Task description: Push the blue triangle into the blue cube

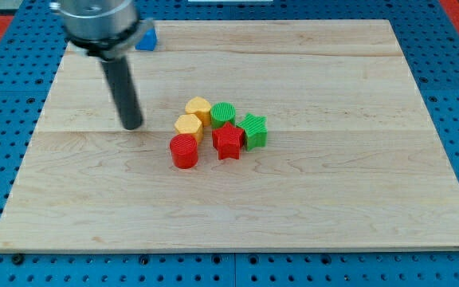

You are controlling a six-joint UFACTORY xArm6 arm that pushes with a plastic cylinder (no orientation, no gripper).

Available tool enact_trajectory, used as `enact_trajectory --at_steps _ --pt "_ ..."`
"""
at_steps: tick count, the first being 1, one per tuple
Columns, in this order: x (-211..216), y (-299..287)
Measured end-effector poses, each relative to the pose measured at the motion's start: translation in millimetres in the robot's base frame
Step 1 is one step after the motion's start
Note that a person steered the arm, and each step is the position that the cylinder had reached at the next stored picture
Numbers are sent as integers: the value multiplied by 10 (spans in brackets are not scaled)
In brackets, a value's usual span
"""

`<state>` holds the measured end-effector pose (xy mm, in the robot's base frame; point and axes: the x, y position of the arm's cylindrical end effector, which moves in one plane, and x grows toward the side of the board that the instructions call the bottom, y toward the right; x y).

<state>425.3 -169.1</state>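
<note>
A blue block [147,38] peeks out at the view's top left, mostly hidden behind the arm's body; I cannot tell its shape, nor whether it is one block or two. My tip [132,127] moves over the board well below that blue block and to the left of the central cluster, touching no block.
A cluster sits mid-board: a yellow block [199,107], a second yellow block [188,124], a green cylinder [223,114], a green star [253,131], a red star [229,141] and a red cylinder [185,151]. The wooden board [333,207] lies on a blue pegboard.
</note>
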Motion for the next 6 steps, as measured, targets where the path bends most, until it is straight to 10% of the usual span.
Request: enact_trajectory --at_steps 2,6 --pt "-876 -988" --pt "-1989 -755"
